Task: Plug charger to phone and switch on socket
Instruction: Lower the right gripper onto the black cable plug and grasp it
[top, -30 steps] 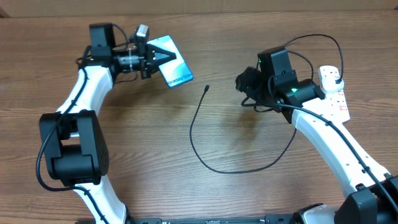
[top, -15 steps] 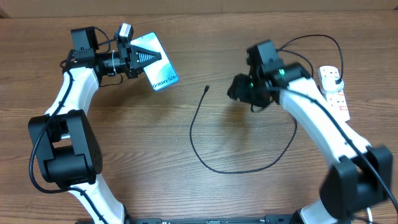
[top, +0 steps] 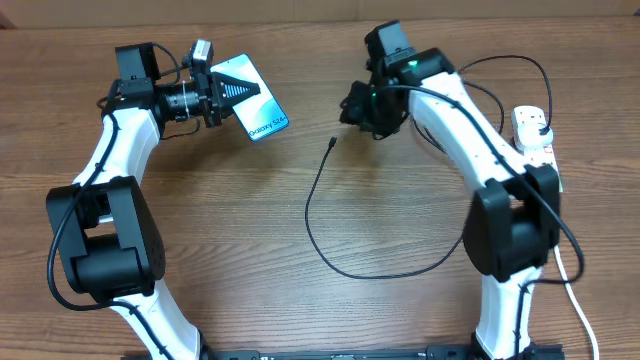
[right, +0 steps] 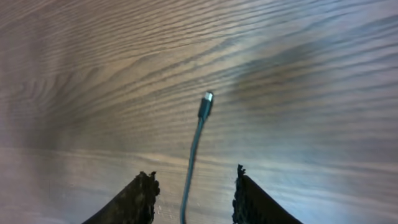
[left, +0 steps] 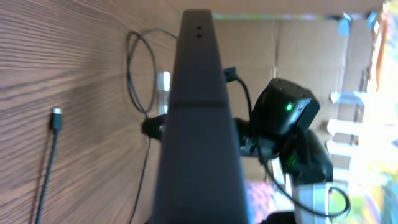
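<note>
Two left fingers (top: 235, 90) are gripping the slim blue-screened phone (top: 262, 112). Right of the phone, right fingers (right: 140, 199) are hovering wide above the tip of the thin black cable (right: 193, 149).

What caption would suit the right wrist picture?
Open right fingers hover above the charger, its connector tip lying loose on the wooden table.

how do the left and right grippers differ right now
The left gripper is shut on the phone; the right gripper is empty, jaws open. The left one points sideways; the right one points down at the charger tip. Both are black.
</note>
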